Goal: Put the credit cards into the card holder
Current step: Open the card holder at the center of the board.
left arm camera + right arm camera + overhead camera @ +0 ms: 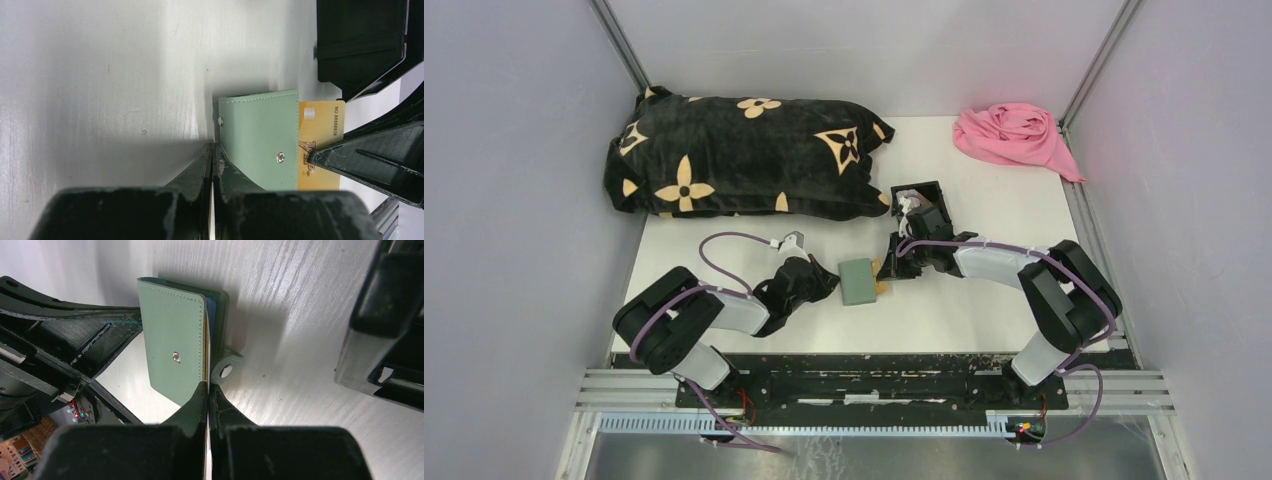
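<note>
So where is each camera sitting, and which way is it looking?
Top camera: high above and behind the arms, looking down at the table; shows the left arm, right arm, pillow, pink cloth and black box.
Left wrist camera: on the left arm, looking along its shut left pincer at the green card holder and a yellow card.
Right wrist camera: on the right arm, looking along its shut right pincer at the card holder from the opposite side.
Shared: both wrist views show the card holder.

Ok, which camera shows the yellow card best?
Left wrist: the yellow card pokes face-up from the card holder, print readable. Top external shows only a tan sliver; right wrist only its thin edge.
</note>
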